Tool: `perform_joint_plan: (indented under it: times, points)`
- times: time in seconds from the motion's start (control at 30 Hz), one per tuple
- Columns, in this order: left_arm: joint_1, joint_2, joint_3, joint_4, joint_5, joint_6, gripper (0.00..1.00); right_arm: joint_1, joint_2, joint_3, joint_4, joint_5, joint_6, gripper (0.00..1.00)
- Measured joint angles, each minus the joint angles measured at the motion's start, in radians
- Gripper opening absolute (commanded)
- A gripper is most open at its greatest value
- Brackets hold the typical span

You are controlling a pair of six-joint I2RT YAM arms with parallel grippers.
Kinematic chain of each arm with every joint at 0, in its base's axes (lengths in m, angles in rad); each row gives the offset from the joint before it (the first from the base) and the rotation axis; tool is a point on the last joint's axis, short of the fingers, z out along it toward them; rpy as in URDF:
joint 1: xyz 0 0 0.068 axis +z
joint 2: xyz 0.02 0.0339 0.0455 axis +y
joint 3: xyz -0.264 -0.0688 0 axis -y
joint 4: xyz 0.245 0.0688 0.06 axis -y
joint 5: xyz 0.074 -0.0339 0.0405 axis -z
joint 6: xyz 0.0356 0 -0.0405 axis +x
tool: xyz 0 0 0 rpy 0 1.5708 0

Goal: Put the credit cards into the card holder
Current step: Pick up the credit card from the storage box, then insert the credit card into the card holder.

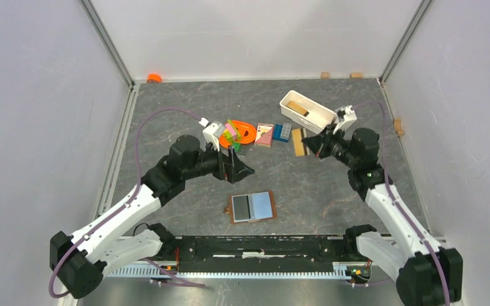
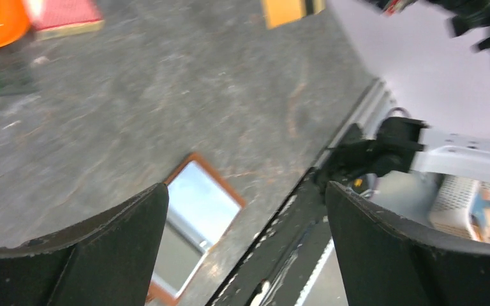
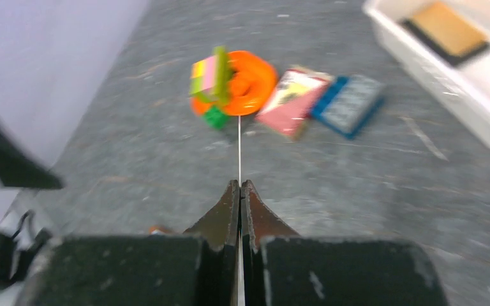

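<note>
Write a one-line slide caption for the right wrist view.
Right gripper shut on a thin credit card seen edge-on, with blurred toys and a white tray on the table beyond.

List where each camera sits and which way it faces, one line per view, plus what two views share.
Top external: above and behind the bases, looking down on the table; both arms, left gripper and right gripper show.
Left wrist: on the left arm, facing down toward the card holder; its open fingers frame the view.
Right wrist: on the right arm, facing across the table at the orange ring and white tray; its shut fingers pinch a credit card edge-on.
Shared: top and left wrist both show the card holder.
</note>
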Motion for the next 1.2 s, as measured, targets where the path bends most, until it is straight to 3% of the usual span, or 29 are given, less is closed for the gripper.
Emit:
perform_joint_plan:
  times: [0.27,0.6,0.7,0.83,0.97,1.07,1.17,1.2]
  points:
    - [-0.180,-0.029,-0.229,0.473,0.047,-0.237,0.98,0.163,-0.192,-0.192,0.310,-0.242,0.189,0.00]
    - [-0.276,-0.002,-0.251,0.773,0.018,-0.332,0.94,0.259,-0.236,-0.278,0.686,-0.348,0.441,0.00]
    - [-0.278,0.003,-0.255,0.802,-0.003,-0.340,0.88,0.275,-0.235,-0.282,0.747,-0.359,0.487,0.00]
    - [-0.281,0.019,-0.255,0.830,-0.009,-0.353,0.71,0.299,-0.230,-0.282,0.797,-0.362,0.520,0.00]
    - [-0.290,0.044,-0.255,0.853,-0.008,-0.364,0.43,0.318,-0.212,-0.282,0.827,-0.365,0.535,0.00]
    - [-0.293,0.048,-0.256,0.883,-0.008,-0.374,0.30,0.327,-0.194,-0.288,0.833,-0.365,0.541,0.00]
    - [-0.295,0.046,-0.262,0.912,-0.012,-0.379,0.03,0.333,-0.180,-0.306,0.837,-0.365,0.542,0.00]
    - [-0.296,0.044,-0.269,0.917,-0.018,-0.381,0.02,0.336,-0.176,-0.313,0.837,-0.365,0.542,0.00]
